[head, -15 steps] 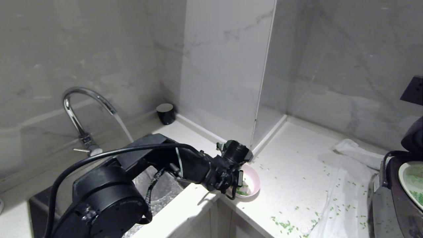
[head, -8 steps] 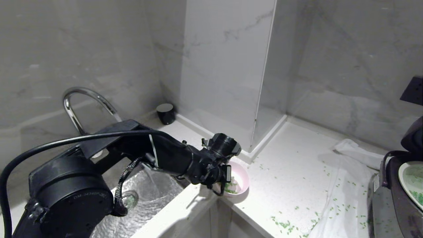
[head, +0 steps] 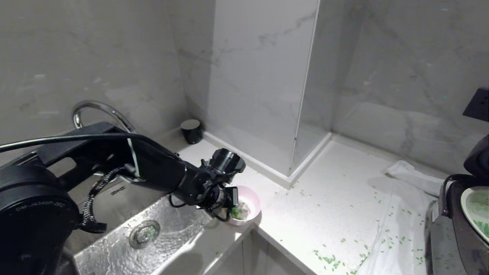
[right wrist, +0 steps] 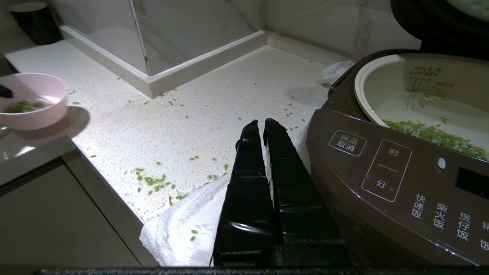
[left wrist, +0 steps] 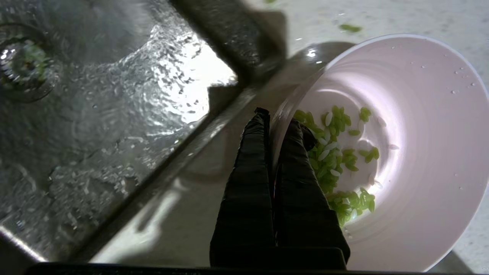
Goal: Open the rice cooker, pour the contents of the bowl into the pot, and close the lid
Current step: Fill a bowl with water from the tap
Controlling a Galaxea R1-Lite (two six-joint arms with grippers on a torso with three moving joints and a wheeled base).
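Left gripper (left wrist: 276, 122): pinched the bowl's wall, one finger inside and one outside, at the counter edge beside the sink.
Bowl (head: 246, 206): pale pink, held at the counter's left end, well apart from the cooker; the wrist view showed it tilted, probably a result of the one-sided rim grip.
Contents (left wrist: 336, 152): green grains, a few pale ones among them, gathered low against the wall by the inner finger, which fitted that tilt.
Cooker (right wrist: 401, 168): at the counter's right end, lid up, so the opening step looked done.
Pot (right wrist: 420, 99): uncovered, with green grains already lying in it.
Lid (head: 477, 156): raised behind the pot, only partly in view; closing looked not yet done.
Right gripper (right wrist: 263, 126): fingers pressed together on nothing, parked well above the counter just beside the cooker's front, over a white cloth (right wrist: 183, 229).
Counter (head: 344, 198): strewn with loose grains between bowl and cooker.
Sink (head: 160, 236): wet steel basin directly beside the bowl.
Risk: a thin rim pinch could let the bowl slip or swing, in my judgement.
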